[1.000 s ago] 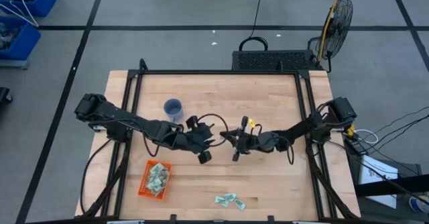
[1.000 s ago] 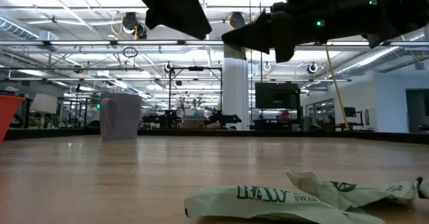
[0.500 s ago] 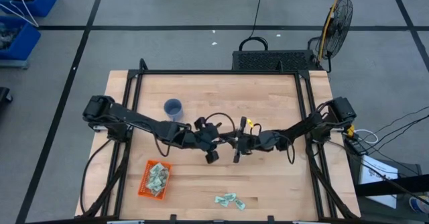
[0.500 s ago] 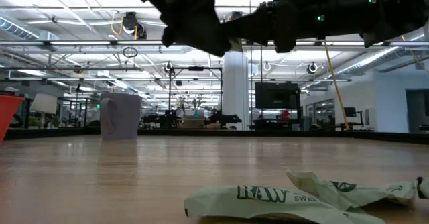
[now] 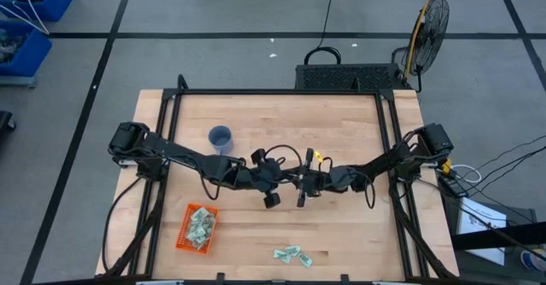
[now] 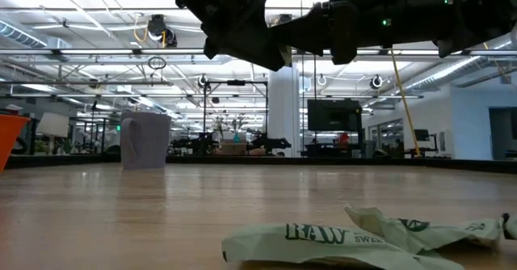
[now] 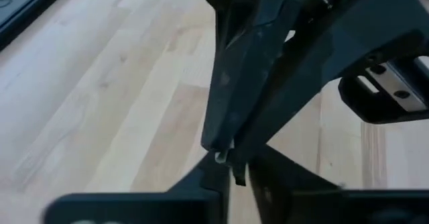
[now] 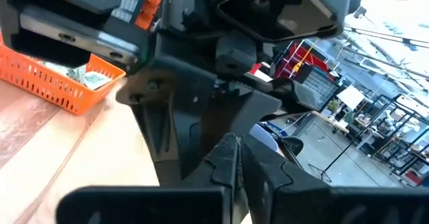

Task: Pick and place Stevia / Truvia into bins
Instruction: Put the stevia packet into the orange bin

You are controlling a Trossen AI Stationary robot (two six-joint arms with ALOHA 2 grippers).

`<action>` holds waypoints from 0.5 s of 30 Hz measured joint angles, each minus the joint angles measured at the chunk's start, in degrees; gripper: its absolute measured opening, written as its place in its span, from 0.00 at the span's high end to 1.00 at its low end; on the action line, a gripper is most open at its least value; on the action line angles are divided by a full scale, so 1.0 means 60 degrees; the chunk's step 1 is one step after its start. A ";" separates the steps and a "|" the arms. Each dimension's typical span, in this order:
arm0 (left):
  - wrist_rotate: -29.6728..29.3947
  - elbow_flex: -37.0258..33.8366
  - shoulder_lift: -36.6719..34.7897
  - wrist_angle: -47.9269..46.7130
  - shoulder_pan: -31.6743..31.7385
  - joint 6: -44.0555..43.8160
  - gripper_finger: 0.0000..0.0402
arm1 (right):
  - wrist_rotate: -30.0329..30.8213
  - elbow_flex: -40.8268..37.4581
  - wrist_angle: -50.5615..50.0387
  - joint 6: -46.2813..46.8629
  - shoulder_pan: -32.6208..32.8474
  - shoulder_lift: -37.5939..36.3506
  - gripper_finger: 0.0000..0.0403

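The left gripper [image 5: 275,188] and the right gripper [image 5: 298,185] are held above the middle of the table [image 5: 341,123], tip to tip and almost touching. In the right wrist view its fingers [image 8: 226,158] are seen pressed together with nothing visible between them. The left gripper's fingers seem closed in its wrist view, though a thin pale sliver at their tips cannot be made out. The orange basket [image 5: 185,235], with sachets [image 5: 201,227] piled inside, is found toward the front-left of the left gripper. A few loose sachets [image 5: 292,255] are left on the wood near the front edge, in front of both grippers. A blue cup [image 5: 220,137] is set behind the left gripper.
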 joint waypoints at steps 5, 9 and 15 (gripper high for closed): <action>0.0020 0.0000 0.0000 -0.0031 0.0000 0.0106 0.97 | -0.0042 0.0000 0.0007 0.0001 0.0000 0.0000 0.97; 0.0013 0.0000 0.0000 -0.0044 0.0000 0.0109 0.96 | -0.0279 0.0000 0.0014 0.0001 0.0000 0.0000 0.94; 0.0014 0.0000 0.0000 -0.0344 -0.0005 -0.0037 0.98 | -0.0726 0.0000 0.0010 0.0201 -0.0004 0.0000 0.80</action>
